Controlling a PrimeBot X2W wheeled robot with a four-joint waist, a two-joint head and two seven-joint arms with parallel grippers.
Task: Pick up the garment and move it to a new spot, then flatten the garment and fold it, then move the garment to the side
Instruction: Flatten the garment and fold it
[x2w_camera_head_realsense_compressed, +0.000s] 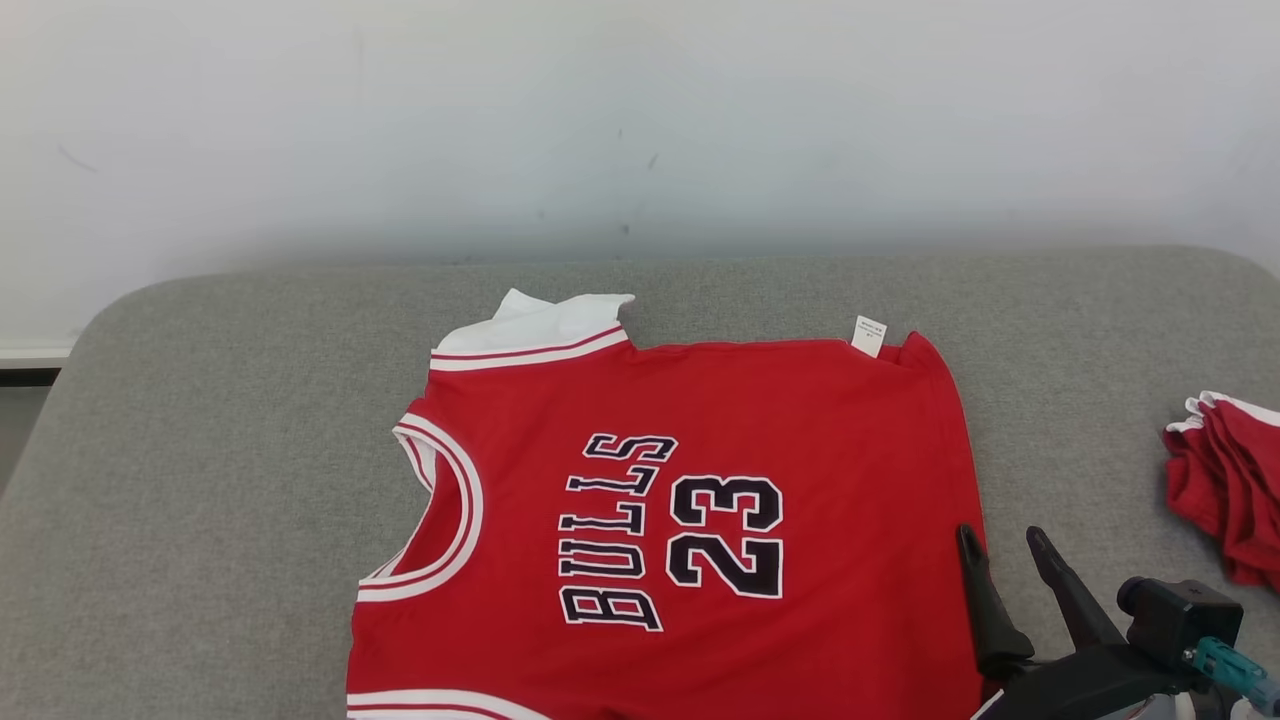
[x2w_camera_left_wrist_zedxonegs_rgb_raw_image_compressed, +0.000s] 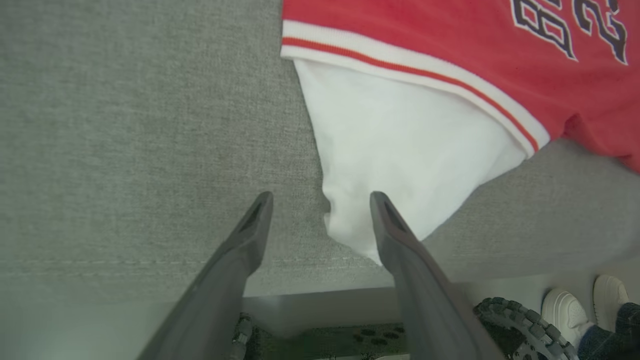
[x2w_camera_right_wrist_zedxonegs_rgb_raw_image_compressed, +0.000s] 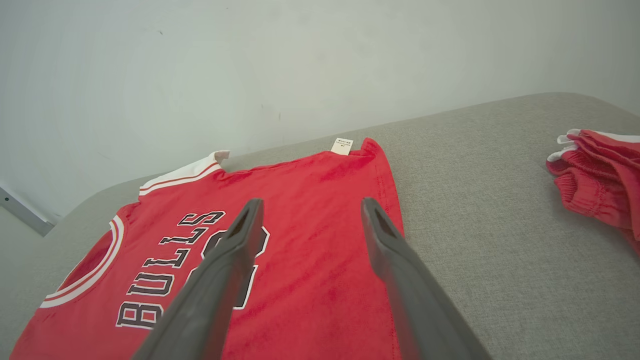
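Your jersey (x2w_camera_head_realsense_compressed: 700, 520) lies spread on the grey cushion (x2w_camera_head_realsense_compressed: 200, 450), its side edge beneath your right gripper (x2w_camera_head_realsense_compressed: 1000, 533) and its white sleeve (x2w_camera_left_wrist_zedxonegs_rgb_raw_image_compressed: 400, 150) before your left gripper (x2w_camera_left_wrist_zedxonegs_rgb_raw_image_compressed: 321, 196). Both grippers gape wide, holding nothing. Red folded clothes (x2w_camera_head_realsense_compressed: 1230, 490) lie to the right gripper's right.

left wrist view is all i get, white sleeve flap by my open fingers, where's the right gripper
Observer: The right gripper is open and empty at the hem side of the red Bulls 23 basketball jersey.
Operator: anything else lying around
Observer: A heap of red cloth with white trim lies on the grey fabric cushion, apart from the jersey, on the robot's right.
Operator: any tag showing
Observer: A small white label sticks out at the jersey's far edge.
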